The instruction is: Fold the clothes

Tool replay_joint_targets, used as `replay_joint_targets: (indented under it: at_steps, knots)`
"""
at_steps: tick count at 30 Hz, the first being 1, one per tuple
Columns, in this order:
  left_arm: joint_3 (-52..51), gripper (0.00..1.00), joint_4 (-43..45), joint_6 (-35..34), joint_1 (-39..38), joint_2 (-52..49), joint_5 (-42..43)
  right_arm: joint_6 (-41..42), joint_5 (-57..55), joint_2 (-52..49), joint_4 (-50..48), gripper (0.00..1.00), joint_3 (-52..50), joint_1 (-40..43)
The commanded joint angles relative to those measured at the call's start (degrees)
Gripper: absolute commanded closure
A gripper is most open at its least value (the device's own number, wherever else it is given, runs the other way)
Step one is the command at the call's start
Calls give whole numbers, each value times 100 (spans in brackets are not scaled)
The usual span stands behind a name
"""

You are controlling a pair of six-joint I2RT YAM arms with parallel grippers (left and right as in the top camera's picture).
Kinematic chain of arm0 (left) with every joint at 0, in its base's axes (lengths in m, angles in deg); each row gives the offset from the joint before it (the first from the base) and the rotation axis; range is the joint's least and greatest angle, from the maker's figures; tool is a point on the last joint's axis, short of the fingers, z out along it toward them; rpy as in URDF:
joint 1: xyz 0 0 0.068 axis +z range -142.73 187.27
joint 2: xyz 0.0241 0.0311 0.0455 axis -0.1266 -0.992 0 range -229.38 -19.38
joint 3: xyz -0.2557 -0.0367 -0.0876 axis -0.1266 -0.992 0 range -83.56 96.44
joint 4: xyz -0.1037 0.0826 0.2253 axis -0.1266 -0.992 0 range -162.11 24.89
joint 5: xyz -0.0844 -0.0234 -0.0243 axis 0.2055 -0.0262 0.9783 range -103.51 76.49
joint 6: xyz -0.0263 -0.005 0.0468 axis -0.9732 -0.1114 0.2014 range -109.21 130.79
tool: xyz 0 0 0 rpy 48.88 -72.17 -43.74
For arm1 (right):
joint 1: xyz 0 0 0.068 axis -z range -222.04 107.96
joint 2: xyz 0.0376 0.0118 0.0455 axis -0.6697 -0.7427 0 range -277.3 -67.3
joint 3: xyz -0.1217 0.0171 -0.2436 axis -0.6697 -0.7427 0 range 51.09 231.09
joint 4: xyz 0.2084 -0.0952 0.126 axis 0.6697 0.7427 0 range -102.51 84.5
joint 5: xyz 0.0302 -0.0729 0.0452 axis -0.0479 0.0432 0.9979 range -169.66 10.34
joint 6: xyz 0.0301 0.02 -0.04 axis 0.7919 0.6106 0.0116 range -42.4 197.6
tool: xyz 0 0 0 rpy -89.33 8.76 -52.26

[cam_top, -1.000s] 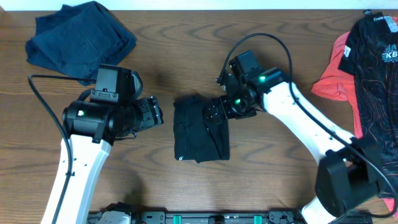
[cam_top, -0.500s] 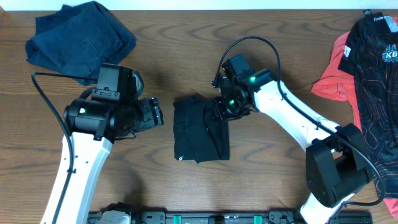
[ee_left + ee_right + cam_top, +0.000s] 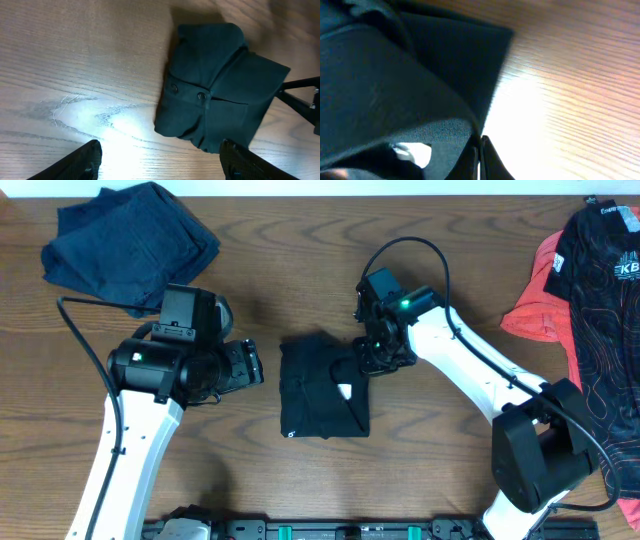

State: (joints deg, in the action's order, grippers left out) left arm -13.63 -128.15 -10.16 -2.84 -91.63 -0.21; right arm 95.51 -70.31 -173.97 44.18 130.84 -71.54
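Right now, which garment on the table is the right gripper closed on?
The folded black garment in the middle; the right gripper pinches its edge. The navy garment lies far left, the coral-pink garment and red-lined garment at the right edge.

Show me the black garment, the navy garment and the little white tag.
black garment (image 3: pixel 305 395): overhead view, its flat left half
navy garment (image 3: pixel 130 230): overhead view, middle of the heap
white tag (image 3: pixel 344 391): overhead view, centre of the tag

The overhead camera looked straight down on the whole bench (image 3: pixel 260 475); the left wrist camera faced the garment (image 3: pixel 215 85) from close above, and the right wrist camera nearly touched it. All three views shared it.
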Motion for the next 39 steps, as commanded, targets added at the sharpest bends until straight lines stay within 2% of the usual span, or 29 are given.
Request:
replay_joint_targets:
  at_steps: [1,17,20,22,23,25,26,28,33,37,39]
  knots:
    - [-46,23,-9,57,33,-87,-55,203,-785,-44,144,99,103,39]
    - [-46,23,28,57,33,-149,-52,459,-1152,-385,-330,99,-391,22]
    - [-46,23,26,57,33,-149,-52,457,-1176,-409,-313,96,-391,22]
    - [-46,23,20,55,33,-149,-52,459,-1198,-409,-293,86,-391,22]
    - [-46,23,11,57,33,-149,-52,470,-1204,-409,-264,76,-391,22]
    - [-46,23,7,57,33,-149,-52,632,-1283,-404,-157,48,-387,33]
    - [-46,23,7,57,33,-149,-52,728,-1351,-391,-59,44,-367,52]
    - [-46,22,7,57,33,-149,-52,844,-1427,-348,195,44,-280,109]
    - [-46,23,9,59,33,-149,-52,1034,-1375,-20,992,54,284,367]
    - [-46,22,11,55,33,-149,-92,898,-1198,463,1493,64,905,533]
    - [-46,22,11,57,33,-149,-103,702,-927,721,1552,73,1152,560]
